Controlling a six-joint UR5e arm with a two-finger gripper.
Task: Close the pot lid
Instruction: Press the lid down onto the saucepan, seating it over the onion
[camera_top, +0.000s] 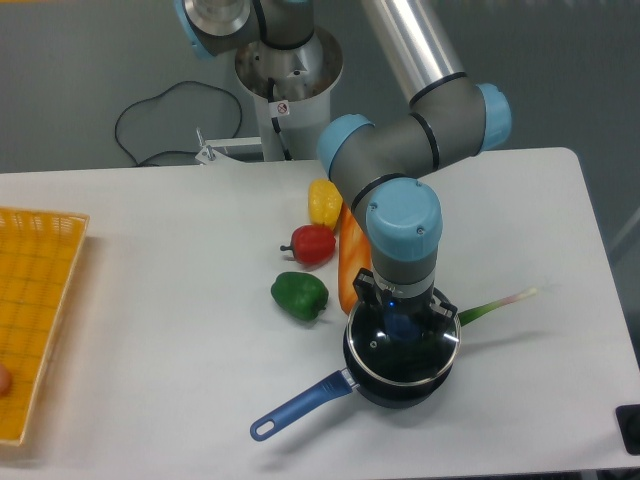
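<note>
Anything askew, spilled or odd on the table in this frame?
Nothing stands out. The pot lid is held roughly level just above the pot with the gripper over its knob. The peppers and the basket look undisturbed.

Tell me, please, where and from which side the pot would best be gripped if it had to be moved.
Probably by the long blue handle, coming from above with the fingers across its width. It sticks out toward the lower left of the pot, clear of the pot lid and the gripper over it, and it lies low along the table.
</note>
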